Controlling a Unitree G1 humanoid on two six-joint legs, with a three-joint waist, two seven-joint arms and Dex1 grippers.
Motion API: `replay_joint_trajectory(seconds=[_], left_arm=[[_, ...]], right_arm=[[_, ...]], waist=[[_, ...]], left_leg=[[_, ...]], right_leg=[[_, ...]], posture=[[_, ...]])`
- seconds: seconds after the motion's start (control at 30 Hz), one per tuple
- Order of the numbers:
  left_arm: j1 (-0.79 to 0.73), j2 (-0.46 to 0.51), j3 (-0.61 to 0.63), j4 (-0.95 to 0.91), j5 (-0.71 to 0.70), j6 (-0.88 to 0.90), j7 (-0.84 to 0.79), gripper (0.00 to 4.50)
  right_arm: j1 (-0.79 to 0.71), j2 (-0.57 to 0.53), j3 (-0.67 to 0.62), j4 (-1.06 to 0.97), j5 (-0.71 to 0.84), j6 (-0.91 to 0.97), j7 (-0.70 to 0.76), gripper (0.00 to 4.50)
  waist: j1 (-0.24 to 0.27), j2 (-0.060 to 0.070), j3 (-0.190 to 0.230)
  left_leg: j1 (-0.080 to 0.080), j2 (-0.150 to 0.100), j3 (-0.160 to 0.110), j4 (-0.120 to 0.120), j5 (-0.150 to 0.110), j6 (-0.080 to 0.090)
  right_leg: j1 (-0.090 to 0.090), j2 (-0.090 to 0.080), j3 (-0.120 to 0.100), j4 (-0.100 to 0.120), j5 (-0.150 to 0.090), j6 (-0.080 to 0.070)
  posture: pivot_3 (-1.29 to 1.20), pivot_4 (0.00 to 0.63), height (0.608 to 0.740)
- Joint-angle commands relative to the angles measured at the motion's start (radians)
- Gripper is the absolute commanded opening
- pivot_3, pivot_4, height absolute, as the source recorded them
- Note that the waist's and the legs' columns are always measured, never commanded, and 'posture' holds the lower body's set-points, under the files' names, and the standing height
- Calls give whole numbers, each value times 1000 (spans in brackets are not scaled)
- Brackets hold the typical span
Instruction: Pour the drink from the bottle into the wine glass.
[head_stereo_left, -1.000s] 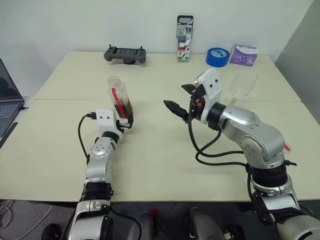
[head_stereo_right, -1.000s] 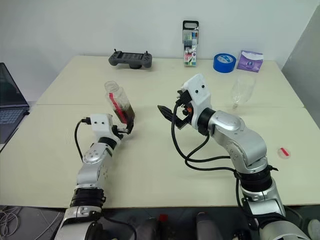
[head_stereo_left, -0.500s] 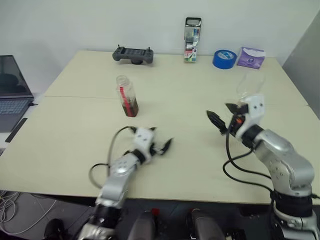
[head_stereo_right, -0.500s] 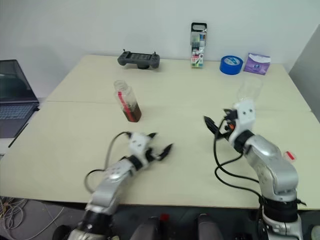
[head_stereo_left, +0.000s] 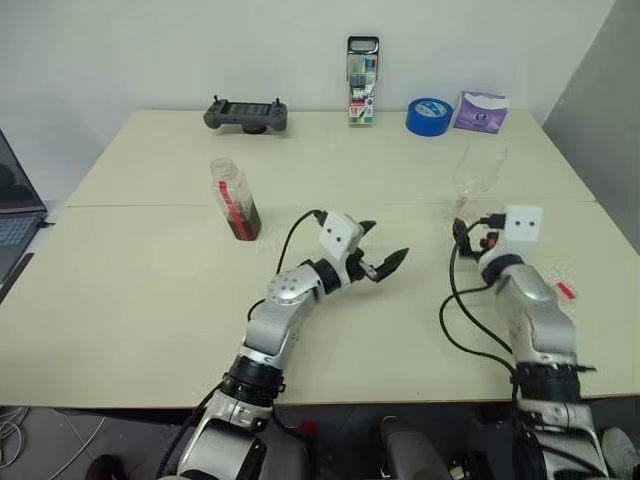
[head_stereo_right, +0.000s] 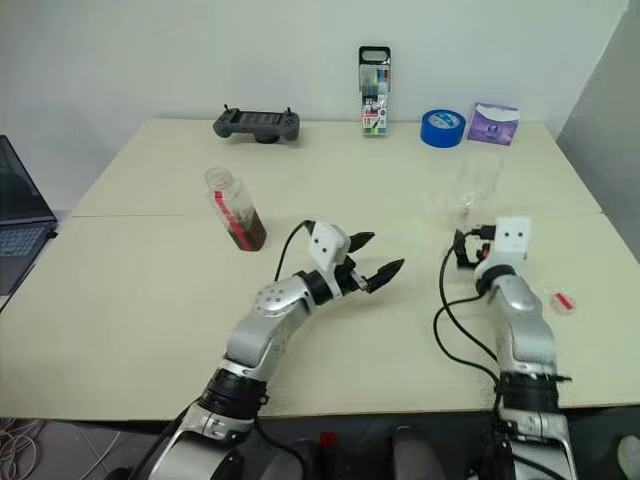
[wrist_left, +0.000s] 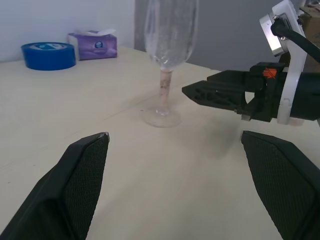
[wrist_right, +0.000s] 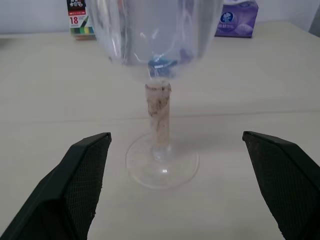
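Nearest to the robot, the left tool (head_stereo_left: 383, 262) hangs over the middle of the table (head_stereo_left: 130, 300), jaws spread wide, nothing in them and touching nothing. It points across toward the glass (head_stereo_left: 478, 170).

A bit further out on the right, the right tool (wrist_left: 200, 93) is also wide open and empty, lined up with the glass stem (wrist_right: 158, 117), which sits between its fingers (wrist_right: 80, 175) but well ahead of them, no contact.

The glass looks thin and fragile to me, top-heavy on a small foot, so I'd take it gently low on the stem and not squeeze the bowl.

Further back on the left, the bottle (head_stereo_left: 234, 198) stands alone with its cap off, dark drink (head_stereo_left: 245, 220) filling only the bottom part. Probably light and a little squishy and slick, so grab mid-body, around the red label.
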Motion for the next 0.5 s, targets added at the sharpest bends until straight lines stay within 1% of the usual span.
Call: replay_joint_trajectory(seconds=[0.03,0.17,0.5], left_arm=[[-19,16,43,-54,-22,16,14,4471],[-10,25,53,-68,-18,22,27,4471],[3,26,63,-107,-31,49,49,4471]], right_arm=[[-56,-11,-7,99,-8,-91,24,4500],[-117,-10,3,220,-18,-162,44,4500],[-302,-34,-25,577,-16,-342,55,4500]], waist=[[3,0,0],[4,0,0],[3,0,0]], left_leg=[[0,0,0,0,0,0],[0,-1,0,0,0,0],[0,-1,1,0,0,0]], right_leg=[[0,0,0,0,0,0],[0,-1,1,0,0,0],[0,-1,2,0,0,0]], posture=[[0,150,740],[0,150,740],[0,150,740]])
